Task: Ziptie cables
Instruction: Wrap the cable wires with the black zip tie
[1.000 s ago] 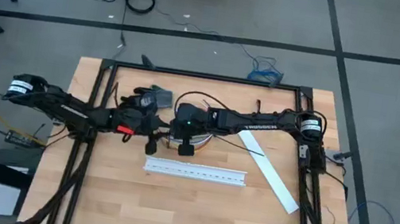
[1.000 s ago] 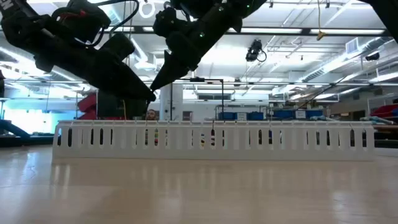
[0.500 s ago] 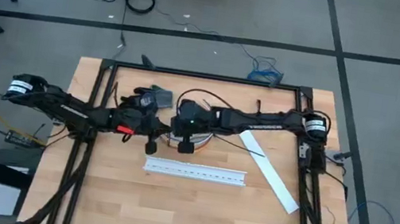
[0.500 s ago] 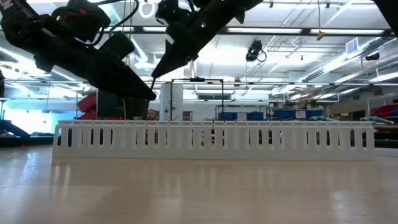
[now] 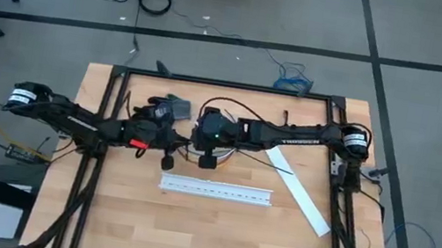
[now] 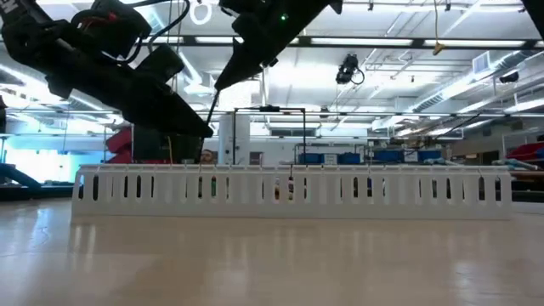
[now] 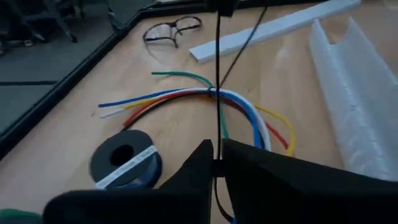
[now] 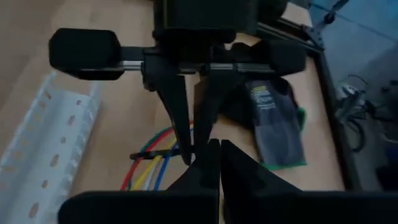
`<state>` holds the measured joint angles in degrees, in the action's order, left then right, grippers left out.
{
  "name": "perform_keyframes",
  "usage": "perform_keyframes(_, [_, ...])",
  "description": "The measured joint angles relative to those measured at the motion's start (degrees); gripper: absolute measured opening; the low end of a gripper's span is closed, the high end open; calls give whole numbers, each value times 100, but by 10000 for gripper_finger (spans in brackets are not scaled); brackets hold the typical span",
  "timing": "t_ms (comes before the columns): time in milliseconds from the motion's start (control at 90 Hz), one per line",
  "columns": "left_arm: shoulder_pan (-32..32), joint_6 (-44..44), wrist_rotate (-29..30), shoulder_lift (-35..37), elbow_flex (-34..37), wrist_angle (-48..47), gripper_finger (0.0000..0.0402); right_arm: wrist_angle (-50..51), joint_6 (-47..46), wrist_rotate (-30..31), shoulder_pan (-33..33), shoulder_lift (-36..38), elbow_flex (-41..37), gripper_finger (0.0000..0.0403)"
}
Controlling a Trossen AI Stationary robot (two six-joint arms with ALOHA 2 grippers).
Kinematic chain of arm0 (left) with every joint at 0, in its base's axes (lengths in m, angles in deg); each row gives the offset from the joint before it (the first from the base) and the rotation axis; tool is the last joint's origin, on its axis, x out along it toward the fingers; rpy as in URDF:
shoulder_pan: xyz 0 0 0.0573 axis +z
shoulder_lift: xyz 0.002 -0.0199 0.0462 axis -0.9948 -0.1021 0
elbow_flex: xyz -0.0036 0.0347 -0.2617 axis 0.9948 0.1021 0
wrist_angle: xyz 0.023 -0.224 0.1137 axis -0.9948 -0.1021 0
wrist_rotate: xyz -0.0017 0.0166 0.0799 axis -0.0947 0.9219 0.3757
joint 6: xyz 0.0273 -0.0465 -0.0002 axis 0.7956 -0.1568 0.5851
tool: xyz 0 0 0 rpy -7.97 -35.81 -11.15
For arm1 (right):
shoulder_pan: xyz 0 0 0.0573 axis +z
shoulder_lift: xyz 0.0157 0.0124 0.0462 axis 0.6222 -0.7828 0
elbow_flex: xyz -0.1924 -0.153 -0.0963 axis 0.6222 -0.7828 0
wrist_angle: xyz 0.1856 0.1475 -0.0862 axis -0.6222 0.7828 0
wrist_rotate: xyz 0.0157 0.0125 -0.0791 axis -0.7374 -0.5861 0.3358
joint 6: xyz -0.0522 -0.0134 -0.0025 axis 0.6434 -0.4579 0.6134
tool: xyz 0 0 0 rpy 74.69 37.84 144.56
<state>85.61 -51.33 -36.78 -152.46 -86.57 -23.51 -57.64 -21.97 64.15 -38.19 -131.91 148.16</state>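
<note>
Pinching the ziptie [image 7: 217, 93] between them, both end effectors meet above the middle of the surface [image 5: 187, 225]. The left end effector [image 7: 216, 167] has its fingers together on the strap's near end; the right end effector [image 8: 213, 163] looks closed too, seemingly on the same strap. Below lie the cables [image 7: 205, 102], a fanned bunch of coloured wires at about 12 o'clock from the white slotted channel [image 5: 215, 190]. My read: the strap is light, springy and slick, so grip close to its ends. The wires are limp and will splay; take them where they cross, at the bunch's waist. A tape roll [image 7: 124, 163] sits just beside them.
</note>
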Motion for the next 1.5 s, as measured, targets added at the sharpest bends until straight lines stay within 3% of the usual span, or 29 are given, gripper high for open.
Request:
perform_keyframes(311, [2, 140, 342, 0, 3, -218, 19, -88, 199, 912, 1, 5, 0, 0])
perform_keyframes(656, [2, 138, 371, 3, 4, -324, 19, -580, 472, 1440, -4, 224, 0, 0])
perform_keyframes(1500, [0, -35, 1069, 7, -7, -1027, 18, -1037, 720, 1545, -454, 509, -2, 0])
